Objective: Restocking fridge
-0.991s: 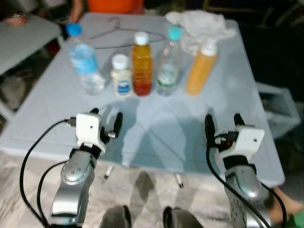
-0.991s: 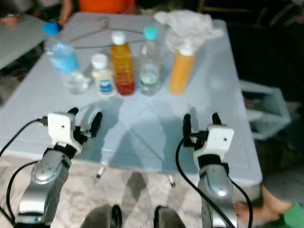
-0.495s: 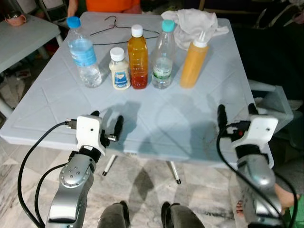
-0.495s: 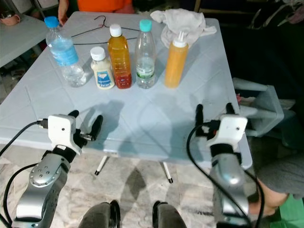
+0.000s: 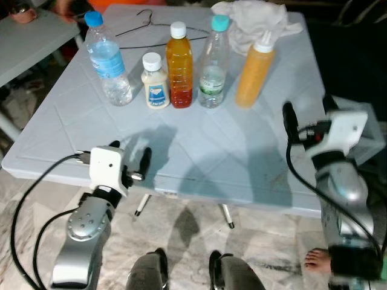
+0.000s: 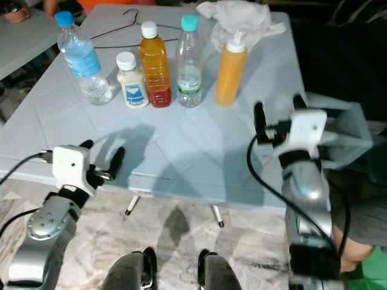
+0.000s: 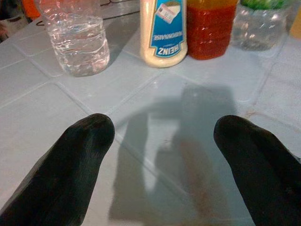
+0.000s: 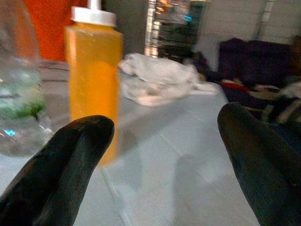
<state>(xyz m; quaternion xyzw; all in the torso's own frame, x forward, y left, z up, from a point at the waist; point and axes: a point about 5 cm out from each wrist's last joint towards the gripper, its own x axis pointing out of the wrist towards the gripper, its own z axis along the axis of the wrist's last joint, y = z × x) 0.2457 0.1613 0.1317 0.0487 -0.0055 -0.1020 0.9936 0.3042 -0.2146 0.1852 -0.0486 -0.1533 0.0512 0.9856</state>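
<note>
Pale blue table carries a row of five containers along its far side: water bottle, mayonnaise jar, amber drink bottle, clear teal-capped bottle and orange squeeze bottle, with a white cloth behind. Left gripper hovers at the near edge, right gripper above the right side; both have fingers spread wide, holding nothing

Bare table lies open before the row of 5 bottles; cloth behind.
</note>
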